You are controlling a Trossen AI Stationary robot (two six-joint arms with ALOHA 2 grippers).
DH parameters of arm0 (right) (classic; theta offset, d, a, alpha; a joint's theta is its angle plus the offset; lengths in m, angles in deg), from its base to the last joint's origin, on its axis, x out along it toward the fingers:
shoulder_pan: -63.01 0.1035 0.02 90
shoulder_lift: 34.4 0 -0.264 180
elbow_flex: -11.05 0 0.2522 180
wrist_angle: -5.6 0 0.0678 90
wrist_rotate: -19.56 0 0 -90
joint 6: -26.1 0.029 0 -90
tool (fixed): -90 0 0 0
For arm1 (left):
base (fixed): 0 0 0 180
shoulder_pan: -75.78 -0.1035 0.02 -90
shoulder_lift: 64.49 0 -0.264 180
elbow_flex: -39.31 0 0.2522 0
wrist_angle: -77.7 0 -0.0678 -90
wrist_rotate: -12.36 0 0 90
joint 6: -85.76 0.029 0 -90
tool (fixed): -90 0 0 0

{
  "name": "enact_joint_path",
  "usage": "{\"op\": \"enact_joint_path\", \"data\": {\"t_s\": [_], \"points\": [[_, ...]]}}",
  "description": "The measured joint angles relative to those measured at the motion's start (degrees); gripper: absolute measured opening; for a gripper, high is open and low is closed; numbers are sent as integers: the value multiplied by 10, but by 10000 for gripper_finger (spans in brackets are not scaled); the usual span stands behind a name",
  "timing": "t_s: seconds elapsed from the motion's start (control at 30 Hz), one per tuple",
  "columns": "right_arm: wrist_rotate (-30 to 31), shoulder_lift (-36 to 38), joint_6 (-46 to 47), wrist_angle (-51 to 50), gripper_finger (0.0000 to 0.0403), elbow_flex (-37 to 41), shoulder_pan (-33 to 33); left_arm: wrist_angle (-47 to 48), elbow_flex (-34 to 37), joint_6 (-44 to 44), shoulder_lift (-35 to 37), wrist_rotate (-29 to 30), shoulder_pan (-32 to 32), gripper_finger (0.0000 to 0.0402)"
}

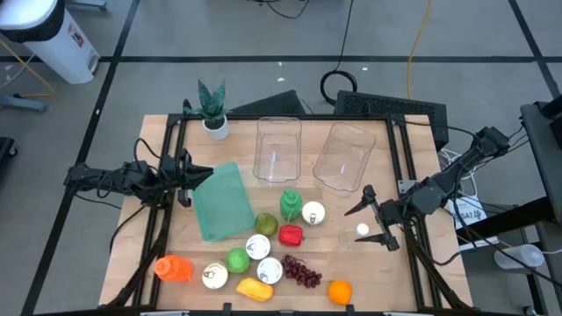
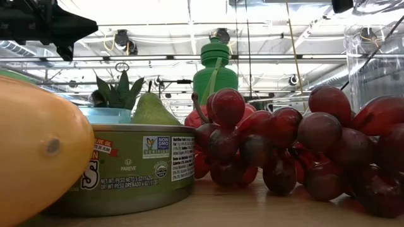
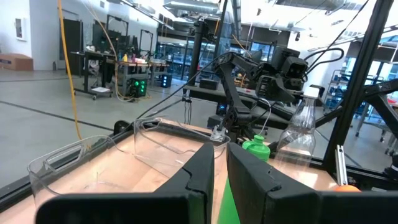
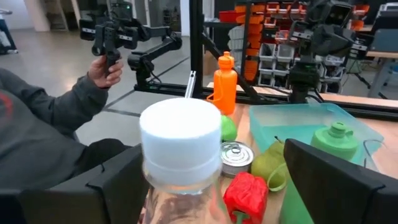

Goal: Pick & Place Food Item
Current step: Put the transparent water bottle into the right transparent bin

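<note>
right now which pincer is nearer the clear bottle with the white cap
Right. The right pincer sits open around the clear bottle, a finger on either side. The left pincer is across the table, by the green bin.

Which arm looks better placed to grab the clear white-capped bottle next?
The right. In the high view the right gripper has its fingers open on either side of the clear white-capped plastic bottle. The left gripper waits over the green translucent bin across the table.
</note>
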Motion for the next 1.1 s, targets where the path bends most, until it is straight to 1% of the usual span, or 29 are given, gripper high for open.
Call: {"op": "enact_joint_path", "data": {"t_s": [0.17, 0.3, 0.47, 0.5, 0.6, 0.97, 1.1], "points": [[13, 0, 7, 0, 271, 0, 0, 0, 0, 0, 0, 0, 0, 51], [12, 0, 7, 9, 210, 0, 0, 0, 0, 0, 0, 0, 0, 51], [10, 0, -2, 81, 124, 0, 0, 0, 0, 0, 0, 0, 0, 51], [4, 0, -9, 93, 117, 0, 0, 0, 0, 0, 0, 0, 0, 51], [-10, 8, -20, 112, 117, 0, 0, 0, 0, 0, 0, 0, 0, 51], [0, 26, 1, 106, 120, -1, 0, 0, 0, 0, 0, 0, 0, 51], [0, 37, -12, 91, 118, -23, 0, 0, 0, 0, 0, 0, 0, 51]]}}
